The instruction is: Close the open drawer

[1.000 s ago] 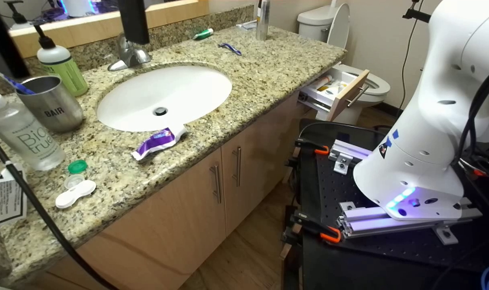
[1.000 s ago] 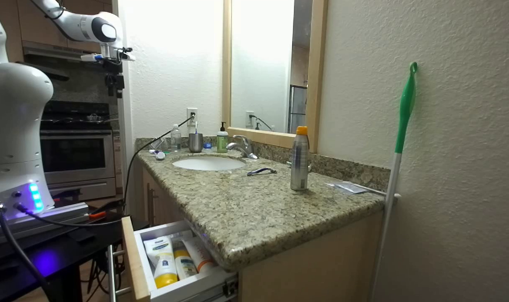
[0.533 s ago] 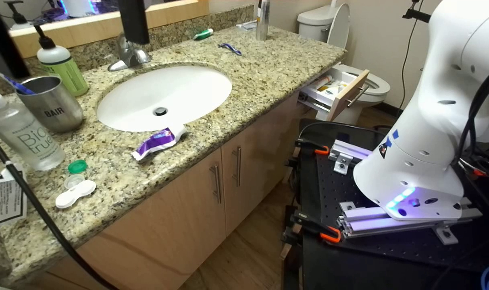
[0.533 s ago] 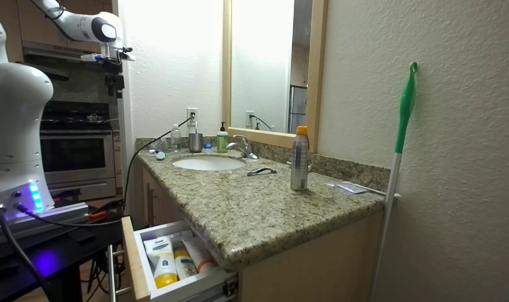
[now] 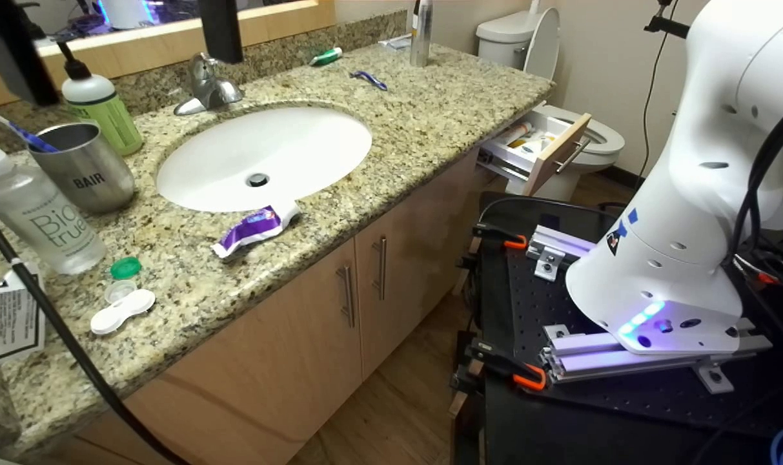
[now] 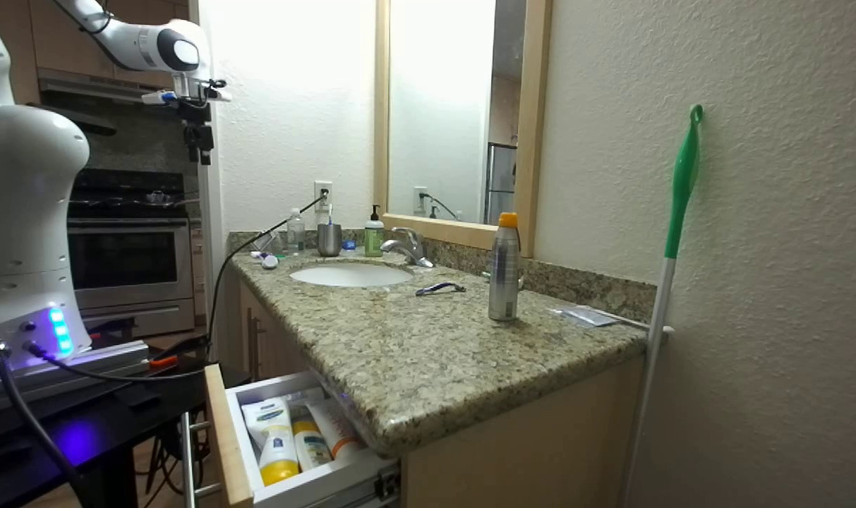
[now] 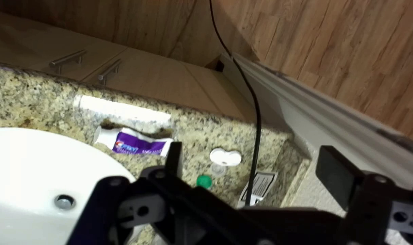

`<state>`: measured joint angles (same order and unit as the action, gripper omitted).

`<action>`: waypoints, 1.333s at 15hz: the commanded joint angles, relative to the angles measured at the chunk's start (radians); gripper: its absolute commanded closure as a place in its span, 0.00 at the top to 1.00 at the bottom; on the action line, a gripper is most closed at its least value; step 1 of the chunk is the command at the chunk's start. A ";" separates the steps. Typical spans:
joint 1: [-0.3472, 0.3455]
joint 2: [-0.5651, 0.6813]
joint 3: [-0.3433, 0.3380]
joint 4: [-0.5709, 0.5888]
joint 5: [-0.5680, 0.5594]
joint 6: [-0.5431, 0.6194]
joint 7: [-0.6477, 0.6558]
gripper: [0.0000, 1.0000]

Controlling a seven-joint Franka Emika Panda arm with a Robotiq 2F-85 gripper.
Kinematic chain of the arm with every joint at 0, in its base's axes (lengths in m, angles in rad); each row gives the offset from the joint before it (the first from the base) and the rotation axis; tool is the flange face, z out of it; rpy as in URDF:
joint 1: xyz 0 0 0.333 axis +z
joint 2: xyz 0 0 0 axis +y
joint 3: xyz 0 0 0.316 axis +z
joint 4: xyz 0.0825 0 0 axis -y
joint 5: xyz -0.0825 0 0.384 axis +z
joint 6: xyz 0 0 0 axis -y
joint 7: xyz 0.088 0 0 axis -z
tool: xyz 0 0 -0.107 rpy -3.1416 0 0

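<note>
One drawer [image 6: 227, 437] is jutting from under the front edge of the tabletop [image 6: 399, 346], at one end; claw [image 7: 254, 166], spread, empty, is hanging above the opposite end. Clean closing is probably calling for descent outside the drawer's front, then slow, square pushing.

The drawer [image 5: 549, 159] has a light-tan front and white sides; my gripper [image 7: 252, 161] is mostly black. The countertop [image 6: 399, 339] is speckled beige, brown and grey.

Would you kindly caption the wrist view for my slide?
Past the open claw, a purple-and-white toothpaste tube lies beside the sink.
</note>
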<state>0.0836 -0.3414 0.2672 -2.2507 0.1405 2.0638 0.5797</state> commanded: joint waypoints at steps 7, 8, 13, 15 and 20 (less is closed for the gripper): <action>-0.056 -0.270 -0.139 0.049 0.109 -0.098 0.102 1.00; -0.064 -0.305 -0.150 0.049 0.115 -0.114 0.101 1.00; -0.199 -0.396 -0.196 -0.093 -0.008 -0.082 0.170 1.00; -0.267 -0.452 -0.218 -0.183 -0.063 -0.096 0.195 1.00; -0.402 -0.649 -0.246 -0.415 -0.127 -0.232 0.308 1.00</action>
<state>-0.2523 -0.8305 0.0167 -2.5067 0.0294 1.8915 0.8171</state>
